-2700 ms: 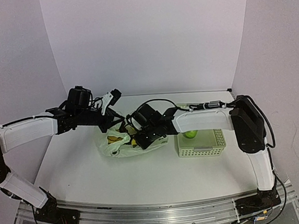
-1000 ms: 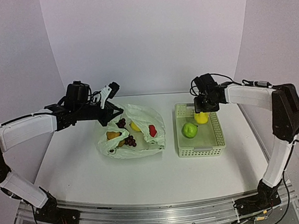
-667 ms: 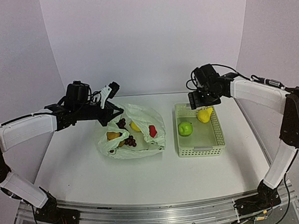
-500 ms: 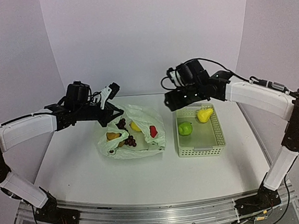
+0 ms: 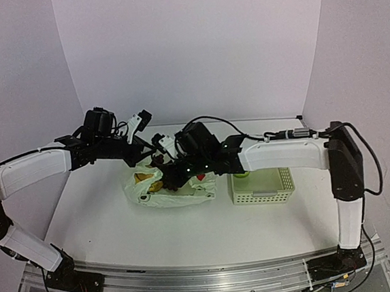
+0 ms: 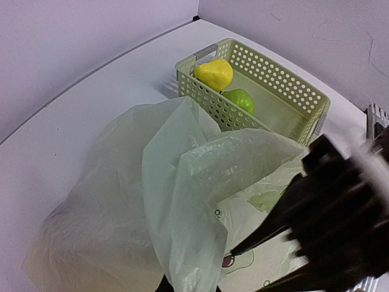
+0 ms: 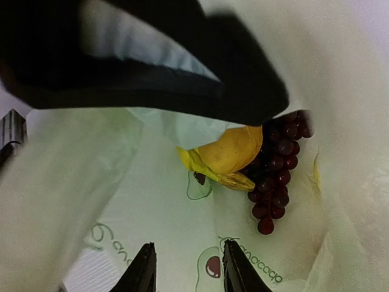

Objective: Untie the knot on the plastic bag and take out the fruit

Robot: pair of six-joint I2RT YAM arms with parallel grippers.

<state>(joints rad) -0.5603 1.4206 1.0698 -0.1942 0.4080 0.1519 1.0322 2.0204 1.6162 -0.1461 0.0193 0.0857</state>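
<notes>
The plastic bag (image 5: pixel 159 194) lies open left of the basket; no knot shows. My left gripper (image 5: pixel 153 147) is shut on the bag's back edge and holds it up, as the left wrist view (image 6: pixel 189 285) shows. My right gripper (image 5: pixel 173 182) is open and empty, high at the bag's mouth (image 7: pixel 189 269). Just ahead of it lie the purple grapes (image 7: pixel 276 170), an orange fruit (image 7: pixel 237 149) and a yellow banana (image 7: pixel 203 167). A red apple (image 5: pixel 200 176) shows beside the right arm. A yellow fruit (image 6: pixel 214 73) and the green apple (image 6: pixel 240 99) lie in the basket.
The pale green perforated basket (image 5: pixel 264 193) stands right of the bag, close to it, also seen in the left wrist view (image 6: pixel 285 85). The right arm (image 5: pixel 278 154) crosses above the basket. The left gripper (image 7: pixel 152 61) looms blurred just above the right wrist camera.
My right gripper left the yellow fruit in the basket, swung left and came back to the open bag. My left gripper has kept holding the bag edge, barely moving.
</notes>
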